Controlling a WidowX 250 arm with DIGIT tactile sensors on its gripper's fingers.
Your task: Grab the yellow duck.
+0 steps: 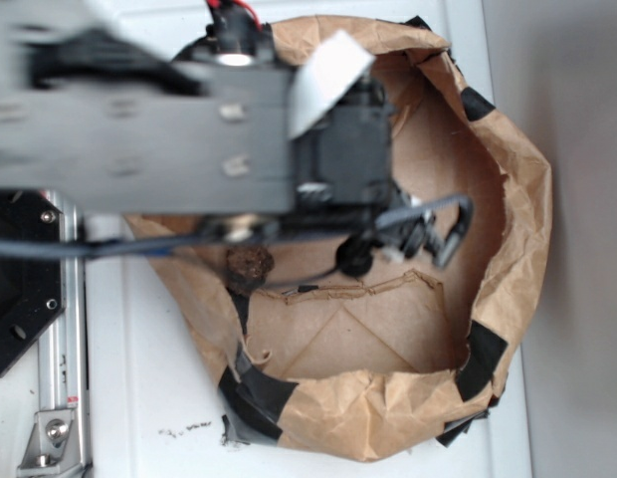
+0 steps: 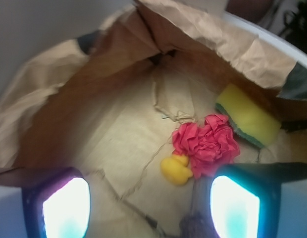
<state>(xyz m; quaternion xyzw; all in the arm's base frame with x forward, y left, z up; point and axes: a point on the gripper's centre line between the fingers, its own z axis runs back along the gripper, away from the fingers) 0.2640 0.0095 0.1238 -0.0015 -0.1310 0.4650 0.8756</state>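
A: How is the hand now?

B: In the wrist view its two fingers stand wide apart at the bottom of the picture, and nothing is between them. It holds nothing.

A: And where is the yellow duck from the hand?

B: Ahead of the hand and below it, on the floor of the paper bag. It lies closer to the right finger than to the left one, not between the two. The hand is well apart from it.

A: What is around the duck?

B: The red paper flower touches it on the far right side. Further behind the flower, the yellow sponge with a green layer lies near the bag wall.

A: How will the duck handle, do you think?

B: I judge it is light and a little soft, and the glossy skin can slip. I would close on the round body, across the sides, and keep away from the flower.

A: How does it look?

B: Small, rounded and shiny yellow, with a more orange part on the flower side. In the exterior view the arm covers it, so I cannot see it there.
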